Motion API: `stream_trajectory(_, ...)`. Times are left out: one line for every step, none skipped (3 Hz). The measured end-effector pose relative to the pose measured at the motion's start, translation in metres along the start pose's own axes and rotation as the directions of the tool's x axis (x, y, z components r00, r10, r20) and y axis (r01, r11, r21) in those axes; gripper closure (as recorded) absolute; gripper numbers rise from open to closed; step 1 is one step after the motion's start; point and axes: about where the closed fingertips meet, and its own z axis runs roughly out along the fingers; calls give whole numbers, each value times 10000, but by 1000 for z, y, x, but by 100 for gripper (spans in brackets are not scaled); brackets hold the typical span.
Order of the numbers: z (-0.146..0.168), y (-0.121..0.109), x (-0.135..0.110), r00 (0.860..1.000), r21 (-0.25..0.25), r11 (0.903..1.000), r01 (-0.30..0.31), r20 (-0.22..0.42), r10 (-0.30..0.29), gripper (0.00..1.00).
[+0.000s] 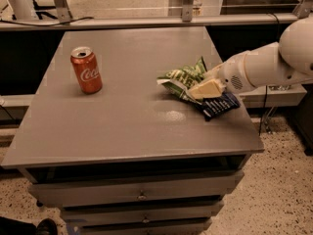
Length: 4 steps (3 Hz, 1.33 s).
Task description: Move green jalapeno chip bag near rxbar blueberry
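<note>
As gripper (203, 89) touches green jalapeno chip bag (180, 77), rxbar blueberry (221, 105) sits adj.

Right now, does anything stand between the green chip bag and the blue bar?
Nothing visible does. The green jalapeno chip bag lies next to the rxbar blueberry; only the gripper sits at the bag's edge there. The red can stands far off.

You have the gripper (203, 88) at centre right of the frame, low over the right end of the bag (180, 78). The bag lies crumpled on the table (122, 131), touching the bar (221, 105) at its lower right. The can (86, 70) stands upright at upper left, well apart.
</note>
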Motion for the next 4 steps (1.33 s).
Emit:
stream_trajectory(6, -2, -7, 9996, -4, 10000, 47, 275, -47, 0)
stream_trajectory(-7, -12, -3, 9994, 440, 9990, -80, 345, 65, 0)
stream_trajectory(-43, -23, 13, 9969, 1338, 9901, -424, 707, 331, 0)
stream_trajectory(-97, -41, 51, 9888, 2487, 9634, -1002, 1329, 685, 0)
